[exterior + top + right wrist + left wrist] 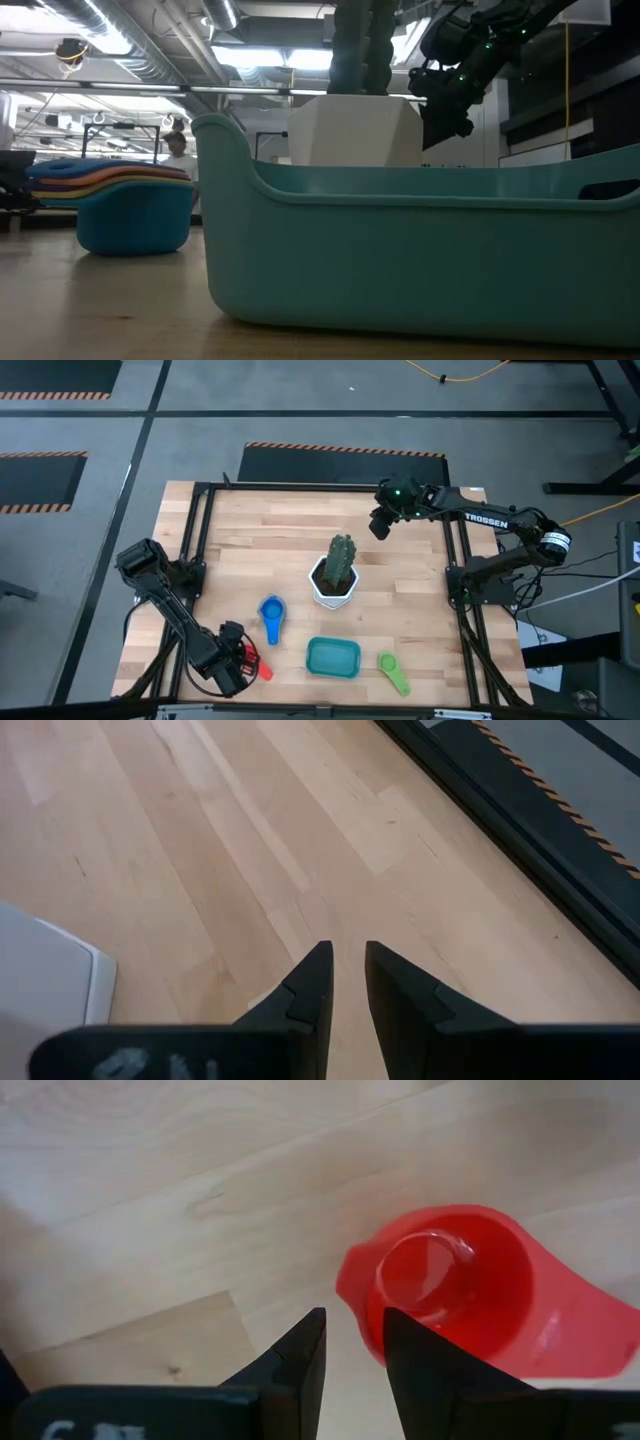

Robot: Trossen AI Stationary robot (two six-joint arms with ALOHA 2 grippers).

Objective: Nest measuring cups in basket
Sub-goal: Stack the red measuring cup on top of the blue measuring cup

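The left claw (243, 660) sits low at the near left corner of the worktop (260, 560), its fingers nearly together with only a narrow gap and nothing between them. Just beside its tips lies the red cup (450, 1285), mouth up, with its flat handle pointing away from the claw; one finger is close to the cup's rim, but I cannot tell whether it touches.

Farther to the right of that claw stands the blue cup (271, 610), which in the low view carries several other cups already nested inside it, their coloured rims showing in layers. Beyond it to the right is the teal basket (332, 657), and nothing lies in it. The green cup (391, 671) lies just past the basket's far side. Behind the basket stands a white pot with a cactus (338, 572).

The right claw (380, 526) hangs over the far part of the worktop, well apart from every cup, fingers almost together and holding nothing.

These cups look light, stiff and smooth, so they would probably skid or tip under a sideways nudge. The rim wall, one finger inside and one outside, seems the surest hold; the thin handle is flatter and harder to pinch off the wood.
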